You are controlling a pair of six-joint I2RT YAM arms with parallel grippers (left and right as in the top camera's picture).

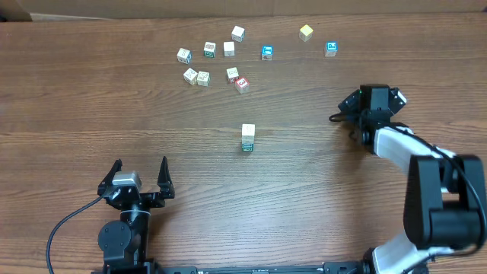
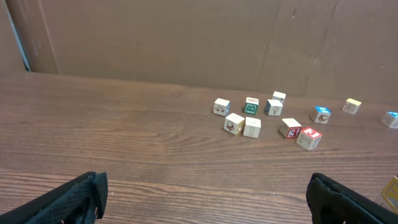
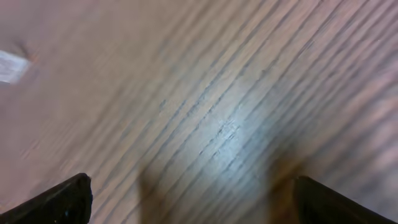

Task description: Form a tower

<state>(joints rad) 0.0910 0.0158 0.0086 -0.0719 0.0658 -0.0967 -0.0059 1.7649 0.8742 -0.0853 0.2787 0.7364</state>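
The short tower of pale wooden cubes [image 1: 248, 138], teal-printed at its base, is standing alone in the open, with the left gripper [image 1: 139, 167] at its 8 o'clock and right gripper [image 1: 342, 120] at 3 o'clock both gaping empty, likely giving it room before fetching loose printed cubes [image 1: 229, 49] at 12 o'clock.

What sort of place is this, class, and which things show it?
Probably a robotics test bench: a brown wood-grain table, a black left robot arm and white-and-black right robot arm, scattered small printed wooden cubes, one short cube tower.
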